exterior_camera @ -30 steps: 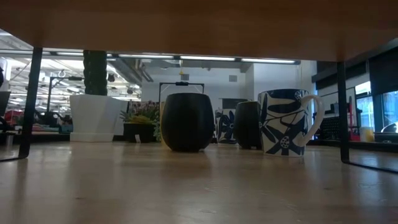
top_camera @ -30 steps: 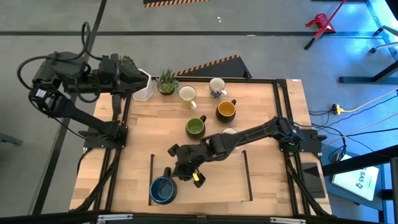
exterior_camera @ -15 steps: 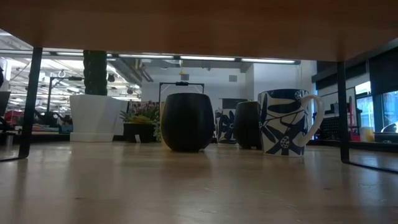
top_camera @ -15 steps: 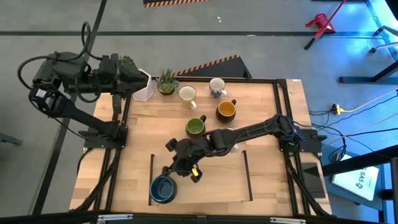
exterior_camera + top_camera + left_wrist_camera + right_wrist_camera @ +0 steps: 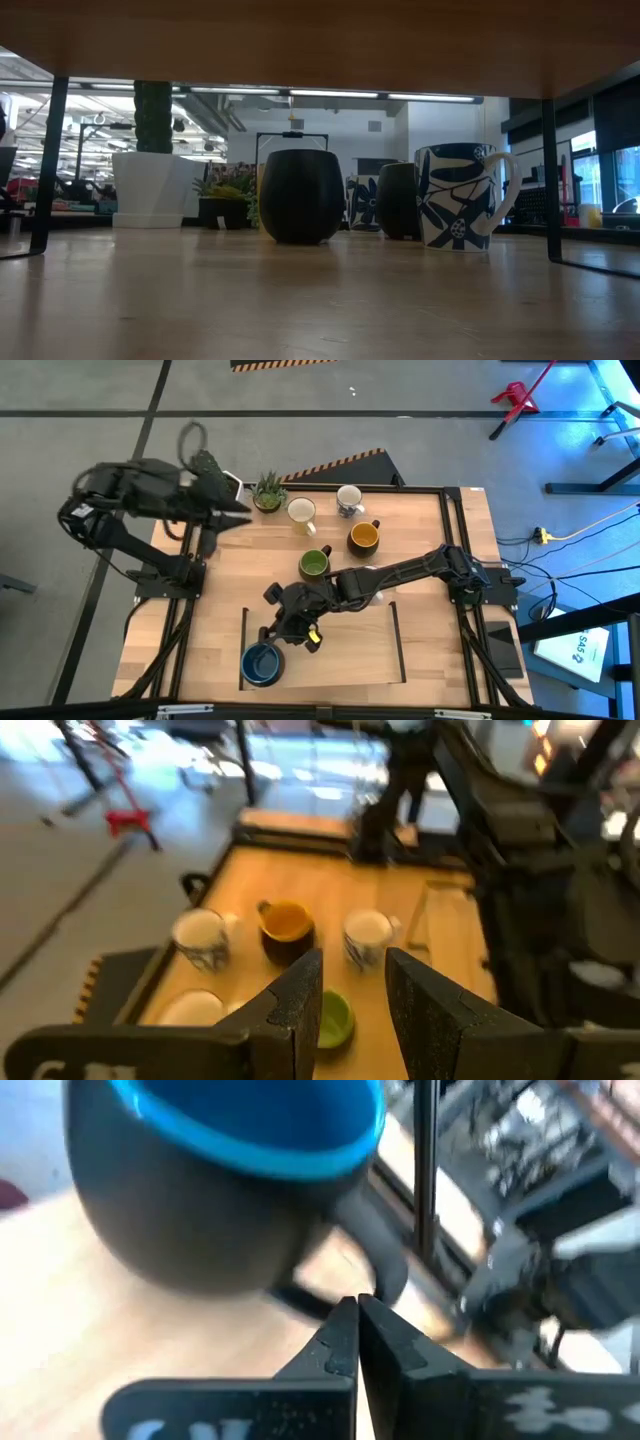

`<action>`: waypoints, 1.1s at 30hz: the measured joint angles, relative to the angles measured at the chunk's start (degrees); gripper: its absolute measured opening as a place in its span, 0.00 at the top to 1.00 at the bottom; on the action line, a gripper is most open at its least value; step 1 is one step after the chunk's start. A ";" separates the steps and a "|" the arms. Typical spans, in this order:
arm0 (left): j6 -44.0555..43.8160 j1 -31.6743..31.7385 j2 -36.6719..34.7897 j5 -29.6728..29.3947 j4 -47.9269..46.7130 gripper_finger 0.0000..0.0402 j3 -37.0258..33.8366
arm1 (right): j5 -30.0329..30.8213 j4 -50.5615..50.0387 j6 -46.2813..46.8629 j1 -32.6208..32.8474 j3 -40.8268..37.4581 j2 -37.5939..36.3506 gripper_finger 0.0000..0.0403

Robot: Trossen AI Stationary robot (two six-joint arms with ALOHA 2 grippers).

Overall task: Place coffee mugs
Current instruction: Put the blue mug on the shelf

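Note:
The blue mug (image 5: 262, 663) stands upright near the table's near edge, and it fills the right wrist view (image 5: 230, 1190). My right gripper (image 5: 283, 628) is shut just on the far side of its handle (image 5: 378, 1270). Green (image 5: 314, 564), orange-yellow (image 5: 363, 537), cream-white (image 5: 302, 512) and blue-patterned (image 5: 349, 500) mugs stand toward the far edge. Another cream-white mug (image 5: 371, 571) peeks out beside the right arm. My left gripper (image 5: 238, 510) is open above the far left corner; its wrist view looks over the mugs (image 5: 285, 928). My right gripper has its shut fingertips (image 5: 345, 1330) right in front of the blue mug's handle (image 5: 385, 1285), coming slanted down from the table's right side. Whether they touch it, I cannot tell.
A small pot with a spiky plant (image 5: 268, 490) stands at the far edge, next to a white pot (image 5: 229, 487) partly under the left gripper. Two black rails (image 5: 243, 645) (image 5: 398, 645) flank the near middle. In the low view a wooden board on black legs (image 5: 48, 165) spans overhead.
My left arm has swung from beyond the table's far left corner toward the table, its gripper now over the corner by the white pot. My right gripper has drawn back a little from the blue mug toward the far edge. The blue mug has stayed in place.

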 joint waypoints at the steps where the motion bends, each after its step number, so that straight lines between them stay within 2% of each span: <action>1: -0.35 -0.02 0.53 1.06 -0.37 0.74 0.00 | 0.75 -1.68 0.20 0.00 -0.17 -0.59 1.00; 6: -1.34 -0.02 3.00 6.21 -3.24 0.77 0.02 | 1.64 -5.78 2.19 0.07 0.05 -6.15 1.00; 11: -1.28 -0.08 5.88 16.33 -3.29 0.90 -0.02 | 4.54 -12.98 4.32 1.19 -0.14 -10.53 1.00; 14: -1.16 -1.55 7.44 18.22 -4.32 0.98 -0.04 | 7.65 -17.07 5.37 2.87 -0.02 -14.90 1.00; 17: -0.97 -4.04 8.68 18.97 -4.09 0.99 -0.02 | 12.32 -21.33 7.18 5.38 0.01 -18.70 1.00; 21: -1.15 -8.66 10.62 19.09 -1.78 1.00 -0.70 | 23.80 -26.02 10.10 9.25 0.01 -22.45 1.00; 24: -1.21 -12.12 10.91 19.10 3.62 1.00 -4.21 | 29.80 -28.80 12.48 11.11 0.04 -24.01 1.00; 26: -1.51 -13.98 10.85 19.75 7.12 1.00 -7.62 | 31.40 -30.26 13.84 11.69 0.00 -24.26 1.00; 30: -3.03 -16.16 10.53 21.03 10.92 1.00 -15.17 | 31.68 -31.30 15.84 12.10 -0.04 -24.36 1.00; 33: -3.48 -17.40 9.82 23.53 18.12 1.00 -21.60 | 31.57 -31.58 17.01 12.08 -0.04 -24.36 1.00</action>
